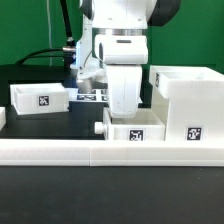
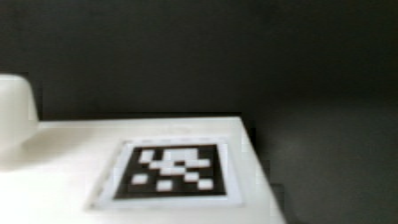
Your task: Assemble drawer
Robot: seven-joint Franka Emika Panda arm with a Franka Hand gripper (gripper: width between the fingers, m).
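- Low in the middle of the exterior view: gripper (image 1: 125,106), white body right over the middle tray (image 1: 150,127).
- Cannot tell whether clenched or released: fingers hidden in both views.
- Drawer (image 1: 185,85) in three separate white parts on the black table (image 1: 30,125).
- Toward the exterior view's left: left tray (image 1: 25,98), shallow, tag (image 1: 43,100) on its front wall, well apart from the other two parts.
- Middle tray: shallow too, tag (image 1: 137,134) on the near wall, knob (image 1: 98,128) sticking out toward the exterior view's left.
- Toward the exterior view's right: box (image 1: 190,100), taller than the trays, tag (image 1: 193,131) low on its near face, just beside the middle tray; cannot tell whether touching.
- Along the front, before middle tray and box: long low rail (image 1: 70,152).
- Behind the arm (image 1: 120,30), flat on the table: marker board (image 1: 88,97), partly hidden.
- In the wrist view: close, blurred white face (image 2: 71,145) with a tag (image 2: 173,170) on it, dark ground beyond.
- At that picture's edge: rounded white shape (image 2: 15,110); cannot tell what.
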